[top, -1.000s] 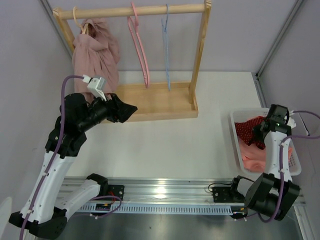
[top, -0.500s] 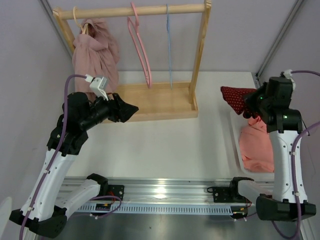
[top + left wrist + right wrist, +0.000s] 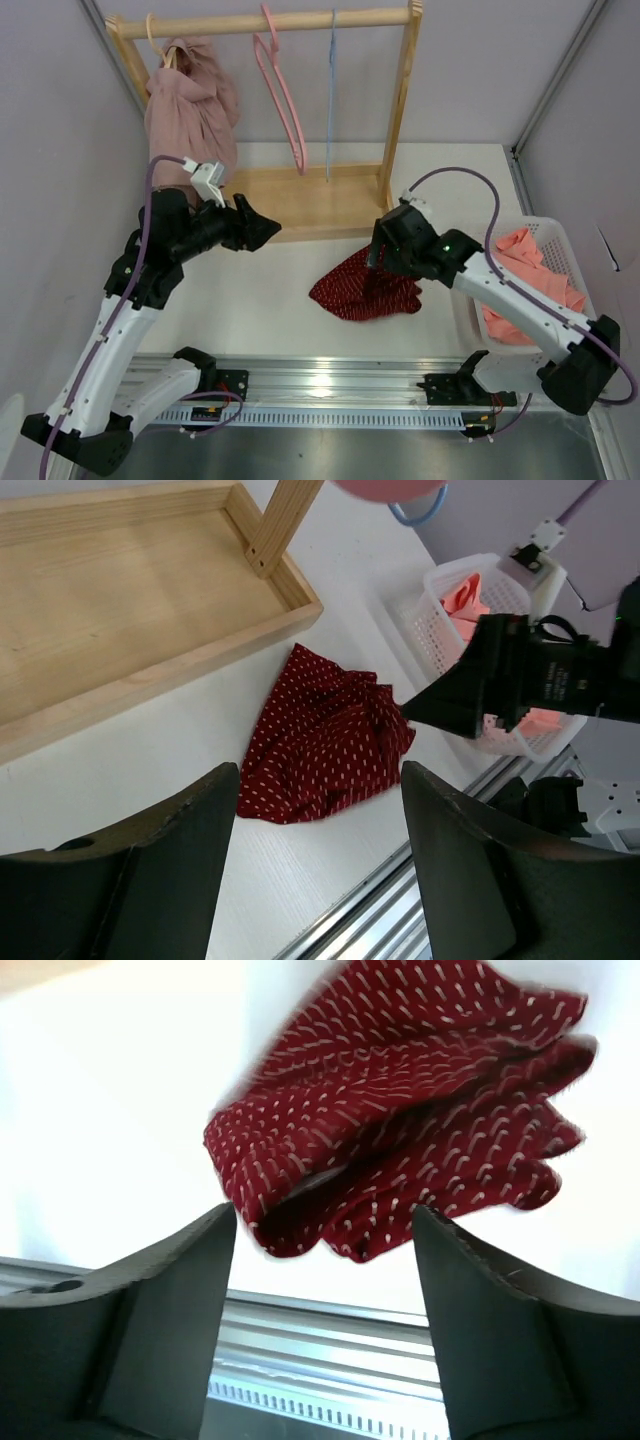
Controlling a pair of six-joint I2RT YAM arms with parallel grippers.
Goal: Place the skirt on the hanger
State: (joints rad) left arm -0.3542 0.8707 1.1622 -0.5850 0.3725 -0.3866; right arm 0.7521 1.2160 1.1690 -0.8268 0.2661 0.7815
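On table (image 3: pixel 290 305) now: skirt (image 3: pixel 360 288), R pincer (image 3: pixel 322 1215) wide

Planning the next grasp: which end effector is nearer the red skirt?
Right. The right end effector is at the skirt's edge; the left end effector is farther, beside the wooden rack.

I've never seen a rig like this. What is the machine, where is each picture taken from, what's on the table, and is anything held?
Two robot arms are bolted at the near edge of the table, each ending in a two-finger gripper. One picture looks down from above and behind; two come from wrist cameras. A red dotted skirt lies crumpled on the table. Behind stands a wooden rack with a pink hanger, a blue hanger and a pink garment; a white basket of clothes sits right. The left gripper and the right gripper are open, holding nothing.
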